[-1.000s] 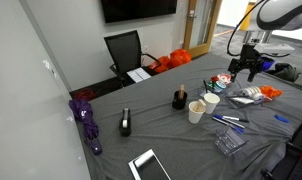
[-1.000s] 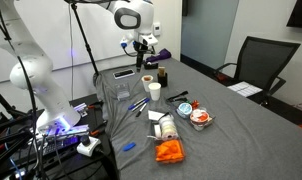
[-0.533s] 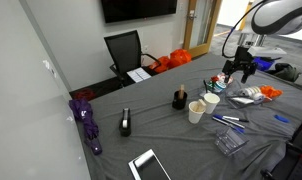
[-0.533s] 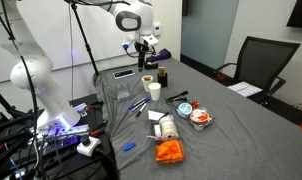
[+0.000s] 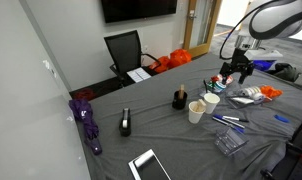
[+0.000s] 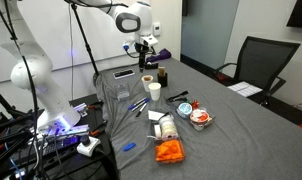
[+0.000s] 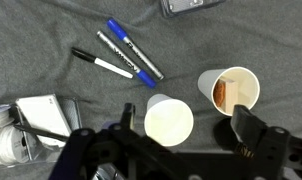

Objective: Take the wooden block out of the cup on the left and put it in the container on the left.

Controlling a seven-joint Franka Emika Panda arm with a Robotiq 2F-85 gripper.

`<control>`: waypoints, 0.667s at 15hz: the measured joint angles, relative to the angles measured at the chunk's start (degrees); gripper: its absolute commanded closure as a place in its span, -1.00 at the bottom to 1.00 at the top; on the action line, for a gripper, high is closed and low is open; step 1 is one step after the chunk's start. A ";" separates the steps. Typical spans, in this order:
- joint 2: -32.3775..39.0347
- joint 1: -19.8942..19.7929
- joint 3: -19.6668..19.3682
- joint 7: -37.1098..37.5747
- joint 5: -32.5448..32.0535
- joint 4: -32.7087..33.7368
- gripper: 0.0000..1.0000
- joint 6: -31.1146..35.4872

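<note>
Rounded white arm [image 6: 131, 20], black tool [image 5: 236, 76].

No text, label, brand, number or sign is legible in any view.

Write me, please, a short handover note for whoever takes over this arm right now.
Gripper: open, empty, hovering above the two paper cups.
Small light-tan wooden block: inside the cream paper cup, next to the empty white paper cup.
Shallow clear plastic container: apart from the cups, beyond the markers.
Done: nothing yet.
Left: lower over the block's cup, grasp the block, lift it out, carry it to the container, release.
</note>
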 measured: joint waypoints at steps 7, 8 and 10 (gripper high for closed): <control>5.76 4.36 3.45 11.50 -3.82 -1.95 -1.00 11.20; 7.01 4.97 3.75 13.39 -3.56 -1.97 -1.00 13.43; 9.73 6.22 4.04 17.10 -3.38 -1.96 -1.00 18.06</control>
